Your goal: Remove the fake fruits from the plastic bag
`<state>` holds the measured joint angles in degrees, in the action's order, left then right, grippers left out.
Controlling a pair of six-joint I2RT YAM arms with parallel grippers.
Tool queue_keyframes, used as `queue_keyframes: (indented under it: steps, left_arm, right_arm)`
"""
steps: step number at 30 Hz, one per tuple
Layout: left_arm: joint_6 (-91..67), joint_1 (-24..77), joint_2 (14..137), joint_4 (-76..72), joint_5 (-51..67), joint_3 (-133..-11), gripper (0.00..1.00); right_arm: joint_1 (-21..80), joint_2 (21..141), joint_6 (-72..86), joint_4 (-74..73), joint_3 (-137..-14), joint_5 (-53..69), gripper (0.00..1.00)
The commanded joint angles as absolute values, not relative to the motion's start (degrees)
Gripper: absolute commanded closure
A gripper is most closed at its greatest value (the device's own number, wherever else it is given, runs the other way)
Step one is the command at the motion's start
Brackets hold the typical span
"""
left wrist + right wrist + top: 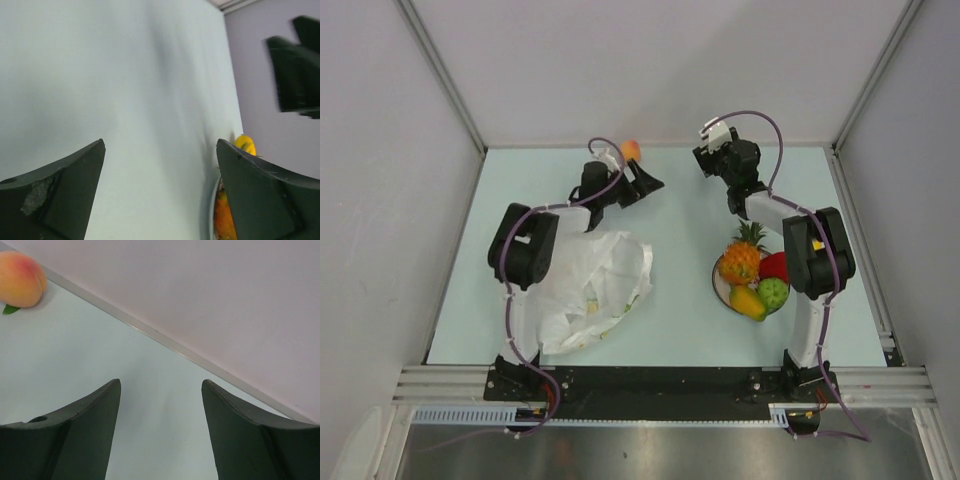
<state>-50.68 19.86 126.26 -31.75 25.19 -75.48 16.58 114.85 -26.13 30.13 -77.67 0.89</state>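
Observation:
The plastic bag [590, 290] lies crumpled and white beside the left arm's base. A pineapple [740, 260], a strawberry [776, 266], a green lumpy fruit [774, 292] and a mango [747, 302] sit on a white plate [718, 285]. The peach [631, 150] lies on the table by the back wall, and also shows in the right wrist view [20, 279]. My left gripper [650, 184] is open and empty just right of the peach [160, 145]. A lemon [245, 144] shows past its right finger. My right gripper [704, 158] is open and empty near the back wall [161, 382].
The back wall edge [165, 337] runs close ahead of the right gripper. The right arm [295, 65] appears as a dark blur in the left wrist view. The plate rim [214, 210] shows beside the left gripper's right finger.

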Motion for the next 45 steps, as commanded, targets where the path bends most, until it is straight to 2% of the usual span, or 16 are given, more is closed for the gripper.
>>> queue_keyframes:
  steps: [1, 6, 9, 12, 14, 16, 18, 29, 36, 39, 40, 42, 43, 45]
  left_arm:
    - [-40.00, 17.85, 114.70, -26.74, 21.72, -77.94, 0.00]
    - [-36.56, 14.60, 123.11, -17.42, 13.13, -90.85, 0.00]
    - [-35.78, 14.24, 132.60, -15.12, 9.15, -101.66, 0.00]
    - [-33.58, 14.15, 143.14, -14.68, 5.19, -115.10, 0.00]
    - [-34.88, 13.98, 153.21, -10.85, 4.48, -129.84, 0.00]
    - [-36.73, 13.71, 157.49, -10.45, 3.26, -138.67, 0.00]
    - [-35.34, 14.41, 156.71, -14.50, 2.55, -137.20, 0.00]
    - [-37.53, 15.56, 155.39, -4.76, 5.01, -136.58, 0.00]
    - [-38.58, 16.26, 156.09, -4.13, 3.61, -137.73, 0.00]
    - [-37.80, 16.35, 155.31, -4.83, 4.39, -136.07, 0.14]
    - [-34.75, 16.26, 154.43, -6.23, 6.66, -134.92, 0.27]
    - [-32.18, 16.17, 150.84, -7.73, 9.13, -130.37, 0.37]
    - [-31.38, 16.00, 149.34, -9.74, 11.75, -128.60, 0.47]
    - [-29.98, 15.38, 144.07, -14.04, 16.15, -123.08, 0.57]
  right_arm:
    - [17.23, 111.27, -21.63, 26.90, -81.12, 0.09, 0.29]
    - [15.65, 112.67, -17.06, 22.07, -83.50, -1.76, 0.29]
    - [14.25, 113.81, -14.77, 21.27, -83.50, -1.76, 0.30]
    - [13.10, 114.43, -13.80, 20.04, -83.32, -1.15, 0.30]
    - [11.78, 114.78, -13.36, 19.95, -83.06, -0.53, 0.30]
    - [10.82, 115.14, -13.01, 19.95, -82.88, -0.62, 0.30]
    - [10.29, 115.49, -13.09, 19.95, -82.88, -0.61, 0.30]
    - [9.58, 117.33, -13.09, 20.57, -84.46, 1.14, 0.30]
    - [9.05, 117.77, -13.53, 20.39, -84.99, 0.88, 0.29]
    - [9.05, 117.51, -14.32, 19.78, -85.34, 0.79, 0.30]
    - [8.88, 116.90, -14.33, 19.08, -85.69, 0.53, 0.30]
    - [8.62, 115.93, -13.98, 17.41, -86.83, 0.09, 0.30]
    - [8.18, 115.23, -13.71, 15.05, -88.23, 0.09, 0.30]
    - [7.39, 113.21, -12.23, 11.88, -90.25, -1.65, 0.30]
